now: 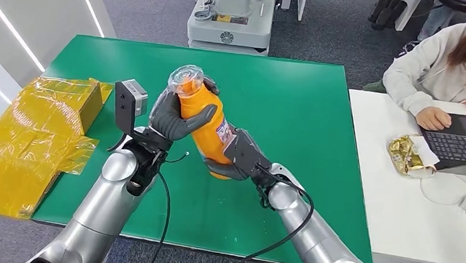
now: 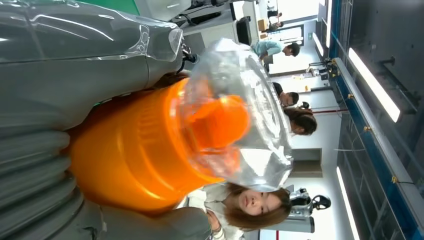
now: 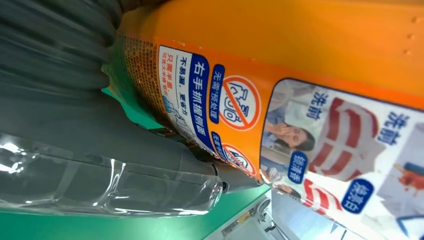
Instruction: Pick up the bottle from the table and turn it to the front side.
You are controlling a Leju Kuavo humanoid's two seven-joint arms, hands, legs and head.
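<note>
Left hand: the left hand (image 1: 178, 116) sits at centre-left of the head view, its dark fingers wrapped around the upper body of the bottle (image 1: 204, 124), just under the neck.
Right hand: the right hand (image 1: 241, 156) comes in just right of centre and grips the lower part of the same bottle, fingers curled around it just above its base.
Bottle: orange, held by both hands in the air above the green table (image 1: 295, 105), tilted so its top leans toward the upper left of the frame. The printed label faces the right hand; in the right wrist view the label (image 3: 320, 135) shows blue and red print and small pictures.
Cap: a clear plastic cover (image 1: 185, 79) sits over the orange top; the left wrist view shows it close up (image 2: 250, 115).
Left of the table: crumpled yellow wrapping (image 1: 22, 140) lies over the table's left edge.
Right side: a white table (image 1: 412, 215) stands beside the green one, bearing a laptop (image 1: 465, 146) and a gold-foil packet (image 1: 408, 155). A person (image 1: 436, 66) sits there, hands at the laptop.
Far edge: a white machine base (image 1: 229, 24) stands on the floor beyond the green table.
</note>
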